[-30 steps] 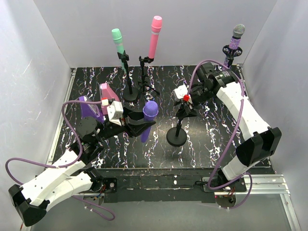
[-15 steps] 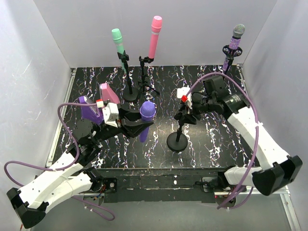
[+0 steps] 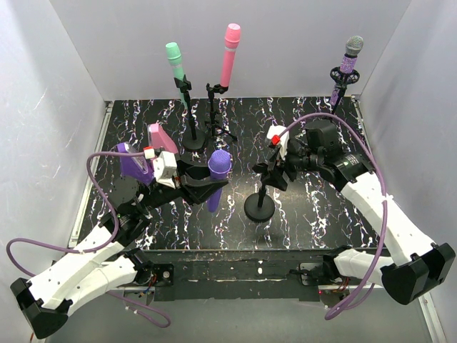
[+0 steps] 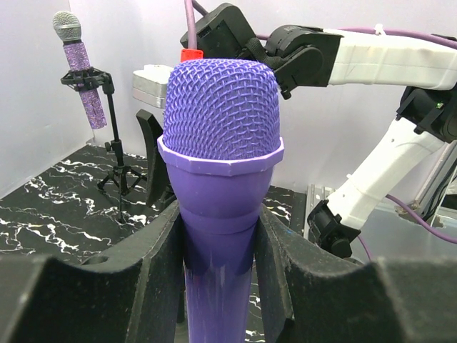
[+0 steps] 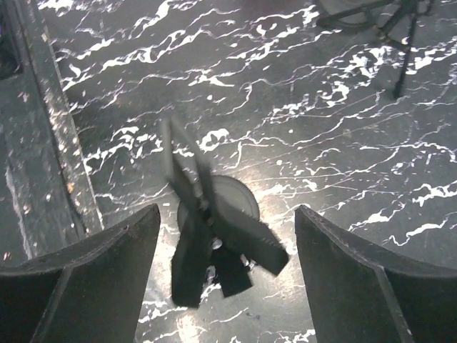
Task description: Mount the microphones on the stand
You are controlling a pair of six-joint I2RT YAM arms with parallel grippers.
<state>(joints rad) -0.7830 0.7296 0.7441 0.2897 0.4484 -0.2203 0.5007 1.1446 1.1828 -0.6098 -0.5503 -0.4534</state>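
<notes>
Our left claw [image 4: 218,246] is clamped on the plain purple microphone [image 4: 220,107], head up and near the empty stand [image 3: 259,206], so we should close the right claw [image 5: 227,214], spread wide around the clip [image 5: 214,246], to steady it before pressing the handle in.

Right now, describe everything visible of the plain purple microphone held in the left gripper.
The plain purple microphone looks like matte plastic: a domed head moulded as lattice mesh, a faceted collar, then a smooth body narrowing downward. It stands nearly upright, head up, clamped just below the collar between the two black fingers of the left gripper. It is on no stand, held left of the empty black round-base stand.
</notes>
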